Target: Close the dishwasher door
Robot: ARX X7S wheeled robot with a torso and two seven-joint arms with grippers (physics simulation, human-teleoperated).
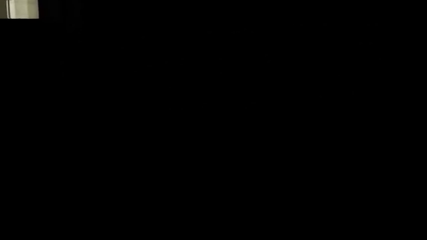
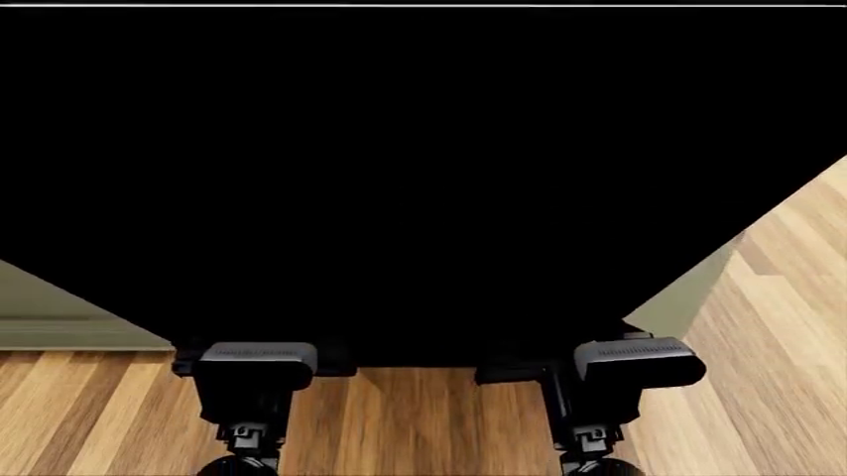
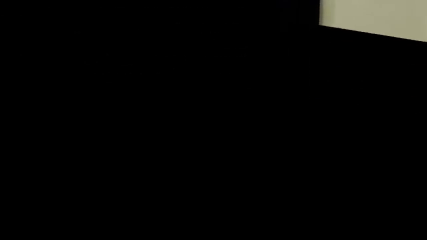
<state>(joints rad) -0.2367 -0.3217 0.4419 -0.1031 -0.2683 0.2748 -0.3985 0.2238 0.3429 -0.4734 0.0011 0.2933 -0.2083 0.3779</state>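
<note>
Left gripper and right gripper both swallowed by black at the near edge of the dishwasher door [image 2: 423, 178]; cannot tell whether spread, pressed together or pinching anything, with no fingertips to make out in any view.

From the head camera: plain black panel across nearly the whole frame, wide at the far side and narrowing toward the robot, side edges slanting inward. Near edge lying straight across, just ahead of both wrists. Cannot tell from flat black alone how far tilted or lowered.

Left arm [image 2: 258, 369] and right arm [image 2: 633, 365] reaching forward side by side, well apart, each with a grey wrist housing right at that near edge. Short black stubs beside each housing, merging with the panel; cannot tell whether touching it.

Wooden plank floor [image 2: 411, 421] below and between the arms, and again out to the right. Sage-green cabinet front [image 2: 34, 297] beside the panel on the left, with a pale baseboard [image 2: 66, 334] under it; another green cabinet end [image 2: 681, 302] just beside the right edge. Thin pale strip [image 2: 423, 4] along the far edge.

Left wrist camera: all black but for a small pale patch [image 1: 19, 9] at one corner. Right wrist camera: likewise black, with a pale green patch [image 3: 373, 17] at a corner.
</note>
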